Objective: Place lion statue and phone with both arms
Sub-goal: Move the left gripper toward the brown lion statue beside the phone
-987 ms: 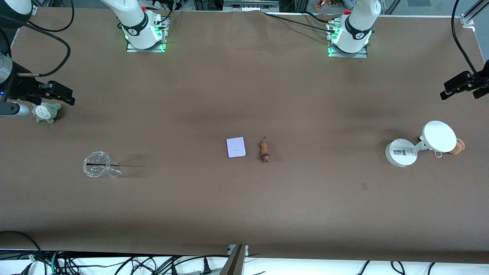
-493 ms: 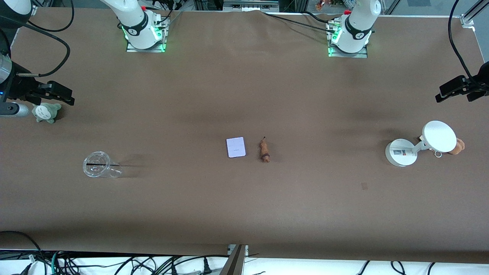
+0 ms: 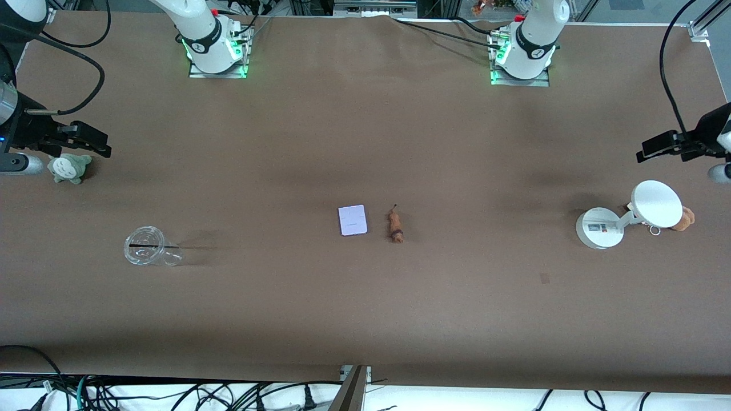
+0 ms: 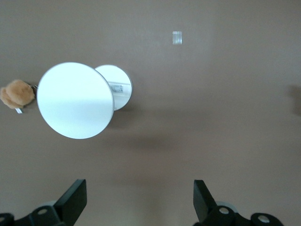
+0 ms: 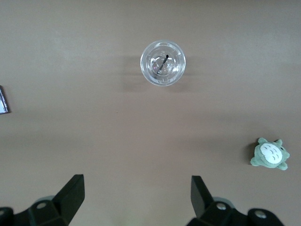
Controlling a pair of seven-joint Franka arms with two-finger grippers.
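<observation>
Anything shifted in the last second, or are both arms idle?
Only the left claw moved: it has swung inward over the table's left-arm end, toward the centre, jaws open and empty. The right claw waits open by the grey-green plush. The phone, lion statue, white stand and clear cup lie as before.

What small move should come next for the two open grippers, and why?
Probably bring the left gripper toward mid-table, over the small orange-brown lion statue. It and the flat pale lavender phone lie untouched side by side, while both open grippers hang at the table's ends, the right gripper near the grey-green plush.
</observation>
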